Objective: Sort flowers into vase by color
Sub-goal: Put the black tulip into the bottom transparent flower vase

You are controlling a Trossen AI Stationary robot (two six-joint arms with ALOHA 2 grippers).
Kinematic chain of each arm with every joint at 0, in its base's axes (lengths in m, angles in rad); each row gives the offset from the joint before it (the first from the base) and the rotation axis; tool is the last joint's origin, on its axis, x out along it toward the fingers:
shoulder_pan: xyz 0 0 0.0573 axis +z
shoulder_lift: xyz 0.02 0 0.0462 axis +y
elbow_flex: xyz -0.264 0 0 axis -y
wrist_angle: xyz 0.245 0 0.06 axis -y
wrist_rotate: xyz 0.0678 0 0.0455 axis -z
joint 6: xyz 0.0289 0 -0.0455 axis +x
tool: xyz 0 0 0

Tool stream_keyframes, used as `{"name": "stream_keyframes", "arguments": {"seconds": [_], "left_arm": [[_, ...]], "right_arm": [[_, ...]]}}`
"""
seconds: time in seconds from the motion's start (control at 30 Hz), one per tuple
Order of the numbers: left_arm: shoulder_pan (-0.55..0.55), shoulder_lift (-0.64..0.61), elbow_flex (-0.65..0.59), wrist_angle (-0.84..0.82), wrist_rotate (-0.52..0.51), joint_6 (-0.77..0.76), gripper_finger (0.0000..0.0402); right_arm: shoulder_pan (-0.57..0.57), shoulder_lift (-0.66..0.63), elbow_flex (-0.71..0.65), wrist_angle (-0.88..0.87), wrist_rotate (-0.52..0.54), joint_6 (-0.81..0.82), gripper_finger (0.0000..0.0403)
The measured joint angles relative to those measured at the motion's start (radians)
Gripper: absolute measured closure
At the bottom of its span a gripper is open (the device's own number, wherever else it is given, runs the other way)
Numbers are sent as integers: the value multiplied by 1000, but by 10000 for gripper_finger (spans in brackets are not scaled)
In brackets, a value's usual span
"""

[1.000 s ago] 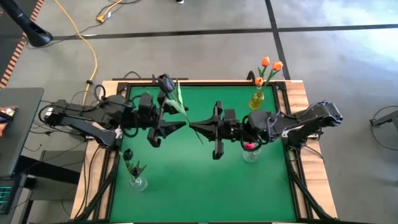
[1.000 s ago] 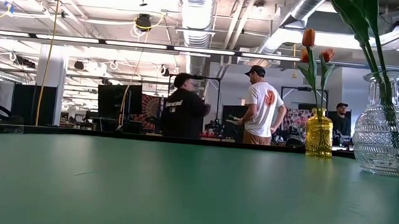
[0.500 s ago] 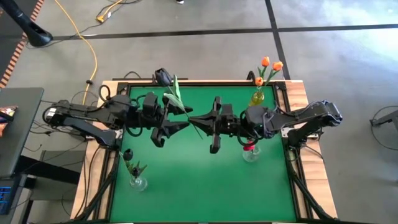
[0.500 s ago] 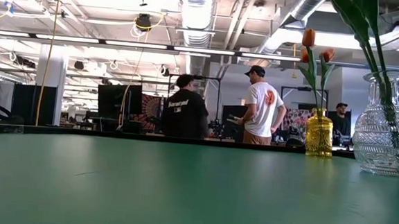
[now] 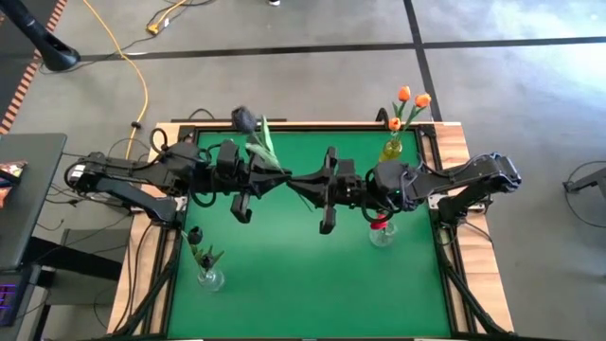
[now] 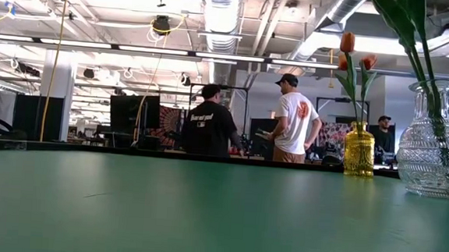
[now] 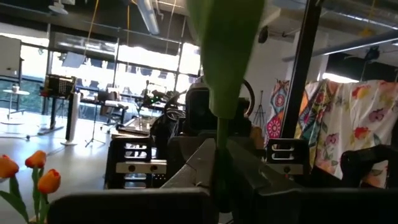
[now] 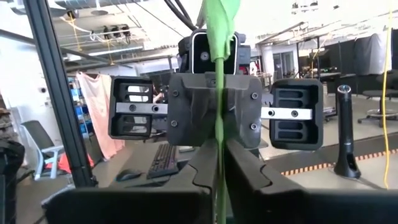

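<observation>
The main risk here is the handover failing: both grippers meet on one thin stem above the middle of the green table (image 5: 284,275), and if the right gripper (image 5: 295,182) lets go before the left gripper (image 5: 280,180) has a firm pinch, the dark tulip (image 5: 244,117) could slip or swing and drop to the table; a pull from either arm while both hold could also bend the stem. The two arms reach level toward each other from opposite sides, fingertips nearly touching. In the right wrist view the left gripper's fingers are closed on the green stem (image 8: 218,124); the right gripper seems to pinch it too, possibly loosening. The tulip's head hangs out toward the far table edge, leaves trailing between the grippers.
</observation>
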Motion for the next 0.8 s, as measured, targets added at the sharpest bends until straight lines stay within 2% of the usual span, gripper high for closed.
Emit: {"name": "stream_keyframes", "arguments": {"seconds": [0.2, 0.4, 0.47, 0.6, 0.7, 0.8], "left_arm": [[0, -1, 0, -4, 1, 1, 400], [25, -32, 0, -44, 38, -30, 401], [34, -61, 6, -99, 60, -45, 401], [38, -122, 84, -331, 100, -68, 401], [38, -149, 171, -524, 202, -131, 401], [29, -163, 229, -662, 384, -173, 401]], "right_arm": [[0, 0, 0, 13, -1, -69, 300], [0, -6, 0, 34, -25, -72, 184], [3, -15, 0, 33, -26, -72, 145], [10, -41, 0, 32, -26, -72, 87], [11, -59, 0, 14, -26, -72, 61], [11, -71, 0, -11, -26, -72, 48]]}}
